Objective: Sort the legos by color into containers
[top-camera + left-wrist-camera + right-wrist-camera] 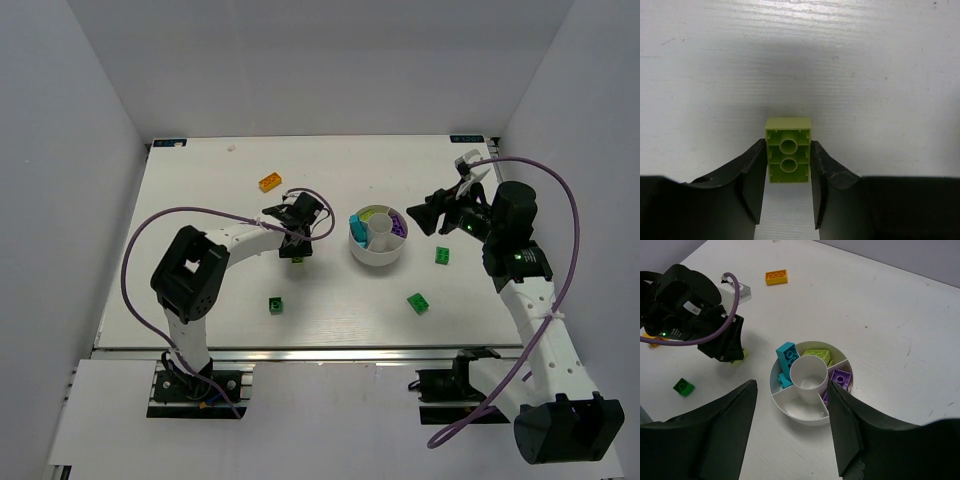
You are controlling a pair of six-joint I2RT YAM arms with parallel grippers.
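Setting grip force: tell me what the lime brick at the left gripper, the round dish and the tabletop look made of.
Lime brick: hard moulded plastic, smooth, even colour; its hollow underside with tubes and ribs shows. Dish: probably thin white plastic, smooth, with crisp moulded dividers. Tabletop: white-painted or laminated board, matt, with faint wood-like grain; which one is unclear.

The white, faintly wood-grained surface (200,300) carries a round white dish (377,259) a little right of centre. An orange brick (270,183) lies toward the far side, well left of the dish. A lime green brick (788,150) is gripped between the left gripper's fingers, left of the dish (its hollow underside faces the left wrist camera). A dark green brick (275,304) lies toward the near edge, a second dark green brick (417,302) near-right of the dish, and a third dark green brick (442,255) just beside the dish's right.
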